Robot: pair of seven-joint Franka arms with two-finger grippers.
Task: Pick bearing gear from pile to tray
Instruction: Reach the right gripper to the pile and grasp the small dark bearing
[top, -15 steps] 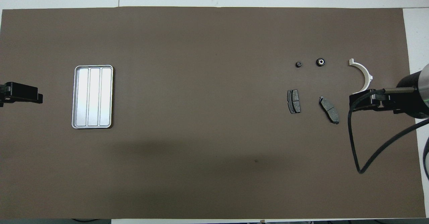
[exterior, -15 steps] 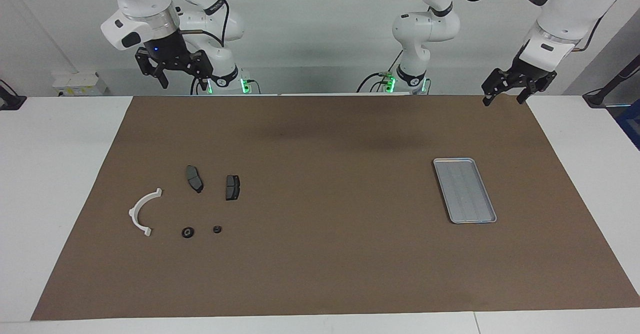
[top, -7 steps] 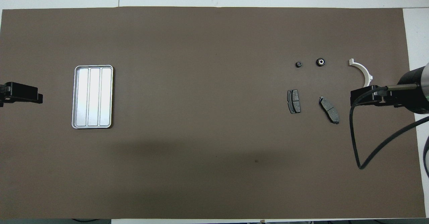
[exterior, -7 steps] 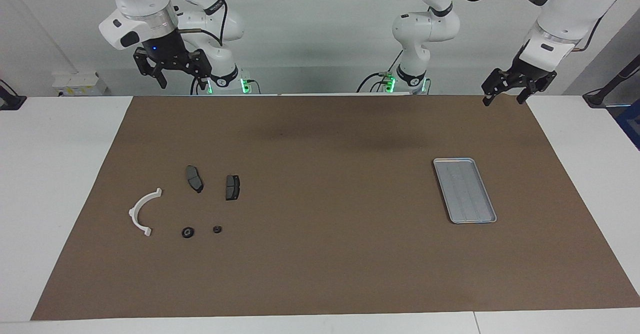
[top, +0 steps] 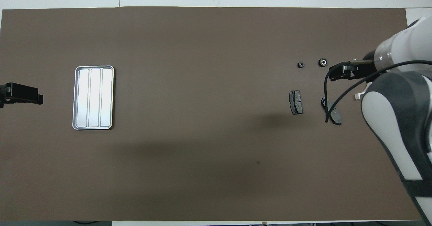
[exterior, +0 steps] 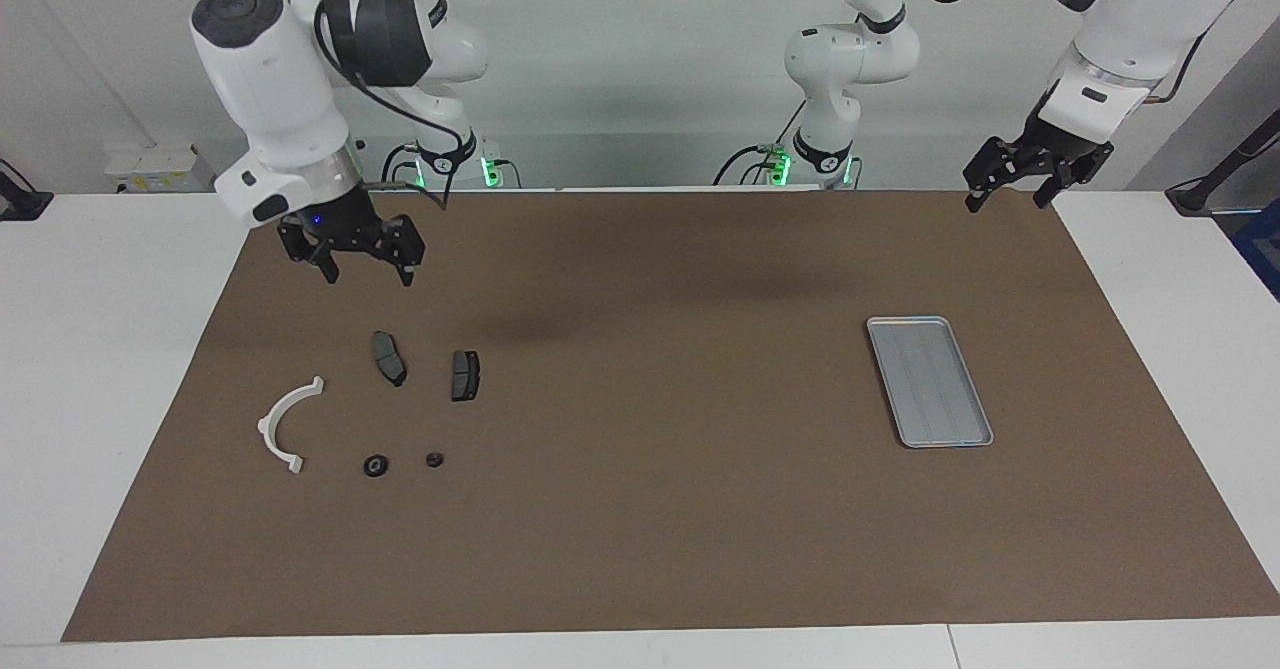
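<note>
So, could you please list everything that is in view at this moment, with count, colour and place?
tray: one, silver-grey, empty, on the mat toward the left arm's end of the table.
pad-shaped plates: two, dark grey, flat on the mat toward the right arm's end, side by side and apart.
white arc piece: one, white, beside the plates, closest to the right arm's end.
round pieces: two, black, farther from the robots than the plates, one larger than the other.
mat: one, brown, covering most of the white table.
right gripper: one, black, open, in the air over the mat above the plates, holding nothing.
left gripper: one, black, open, waiting over the mat's edge at its own end.
</note>
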